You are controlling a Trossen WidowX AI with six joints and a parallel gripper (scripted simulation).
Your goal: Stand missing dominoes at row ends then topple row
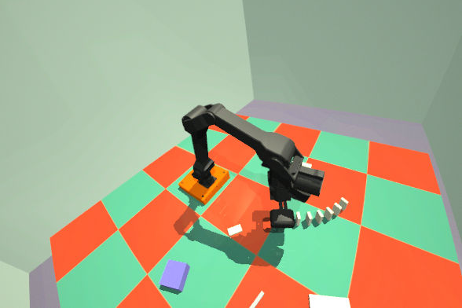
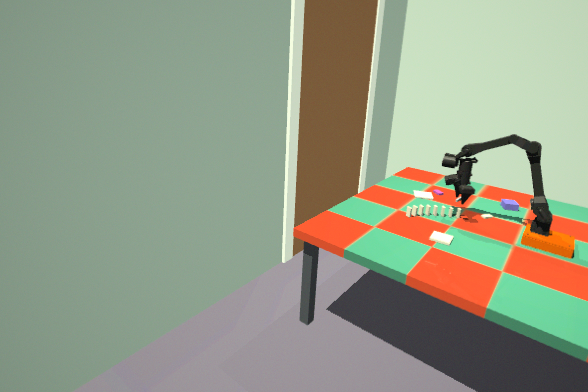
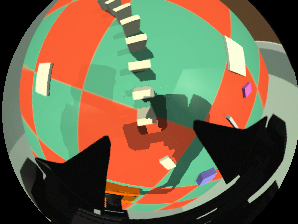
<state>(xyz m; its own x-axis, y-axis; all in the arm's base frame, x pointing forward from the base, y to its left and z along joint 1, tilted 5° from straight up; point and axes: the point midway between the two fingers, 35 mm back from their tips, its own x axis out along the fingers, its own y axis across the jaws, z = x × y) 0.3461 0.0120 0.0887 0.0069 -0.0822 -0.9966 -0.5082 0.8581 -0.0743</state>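
Observation:
A curved row of several white dominoes [image 1: 309,218] [image 2: 428,210] [image 3: 139,65] stands upright. The domino at its arm-side end [image 2: 459,213] [image 3: 145,121] also stands upright, apart from its neighbour; in the top view the gripper hides it. My gripper [image 1: 281,221] [image 2: 462,198] [image 3: 152,132] is open and empty just above that end domino, with its fingers wide on both sides in the wrist view. A loose white domino [image 1: 235,229] [image 2: 486,216] [image 3: 167,162] lies flat between the row and the arm's base.
A purple block [image 1: 174,276] [image 2: 509,204] [image 3: 206,176] sits to one side. White flat plates [image 2: 423,195] [image 2: 441,238] lie on both sides of the row. A magenta block [image 2: 438,192] [image 3: 246,90] and a thin white strip [image 1: 257,299] [image 3: 232,121] lie farther off.

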